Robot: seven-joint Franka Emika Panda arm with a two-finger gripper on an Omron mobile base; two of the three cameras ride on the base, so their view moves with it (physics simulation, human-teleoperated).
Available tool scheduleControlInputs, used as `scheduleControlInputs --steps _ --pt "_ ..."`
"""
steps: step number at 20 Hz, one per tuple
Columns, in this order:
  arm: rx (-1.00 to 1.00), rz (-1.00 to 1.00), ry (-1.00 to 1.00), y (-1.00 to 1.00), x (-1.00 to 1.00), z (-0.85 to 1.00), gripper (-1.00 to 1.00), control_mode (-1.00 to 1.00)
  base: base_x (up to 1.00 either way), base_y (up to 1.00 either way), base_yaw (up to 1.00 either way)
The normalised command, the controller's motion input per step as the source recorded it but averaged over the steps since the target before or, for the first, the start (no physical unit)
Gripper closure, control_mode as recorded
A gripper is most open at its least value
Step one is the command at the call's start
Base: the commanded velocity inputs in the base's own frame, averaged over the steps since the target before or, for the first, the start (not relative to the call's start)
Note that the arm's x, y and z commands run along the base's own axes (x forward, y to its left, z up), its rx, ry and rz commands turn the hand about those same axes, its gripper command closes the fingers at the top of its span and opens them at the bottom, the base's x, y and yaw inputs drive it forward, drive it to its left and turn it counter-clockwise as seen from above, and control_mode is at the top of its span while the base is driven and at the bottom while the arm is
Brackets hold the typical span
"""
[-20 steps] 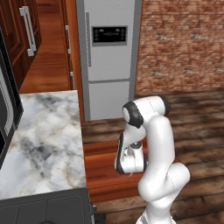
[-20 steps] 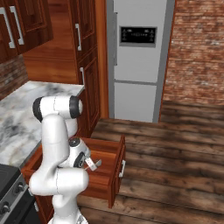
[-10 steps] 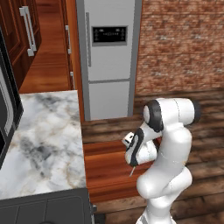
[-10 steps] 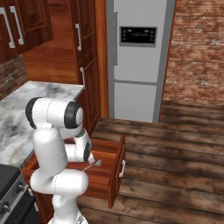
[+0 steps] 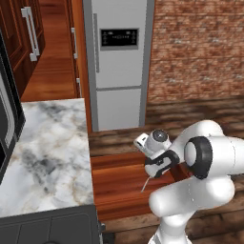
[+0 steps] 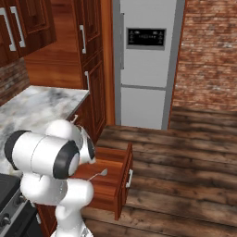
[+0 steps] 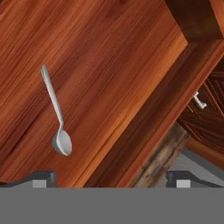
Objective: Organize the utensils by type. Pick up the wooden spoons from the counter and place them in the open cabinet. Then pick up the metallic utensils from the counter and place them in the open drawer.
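Observation:
A slim silver spoon, one of the metallic utensils, lies flat on the plain wood bottom of the open drawer, apart from my fingers. My gripper hangs above it, open, its two tips far apart with nothing between them. From the left base view, the gripper points down over the drawer, with the spoon's handle just below it. The right base view shows the spoon in the drawer, beside my arm. The white marble counter lies to the left.
A grey fridge stands behind the drawer, with tall reddish-brown cabinets next to it. Dark plank floor spreads to the right. A dark stove edge borders the counter's near end.
My arm's upper links have swung toward the floor side and the hand has drawn up and back from the spoon, which stays lying in the drawer. The jaws have stayed wide.

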Motion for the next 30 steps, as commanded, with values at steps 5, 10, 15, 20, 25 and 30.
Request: scheduleControlInputs --steps 5,10,15,20,25,30 --pt "-0.07 0.00 0.21 0.00 0.01 1.00 -1.00 -1.00 0.00 0.00 0.00" --pt "-0.07 0.00 0.22 0.00 0.01 0.98 -1.00 -1.00 0.00 0.00 0.00" --pt "-0.10 0.00 0.28 -0.01 0.00 0.79 -1.00 -1.00 0.00 0.00 0.00" --pt "-0.02 -0.03 0.12 -0.13 -0.26 0.12 -1.00 -1.00 0.00 0.00 0.00" --pt "0.31 -0.11 -0.29 -0.53 -0.91 -0.37 -1.00 -1.00 0.00 0.00 0.00" --pt "0.36 -0.10 -0.37 -0.40 -1.00 -0.19 -1.00 -1.00 0.00 0.00 0.00"
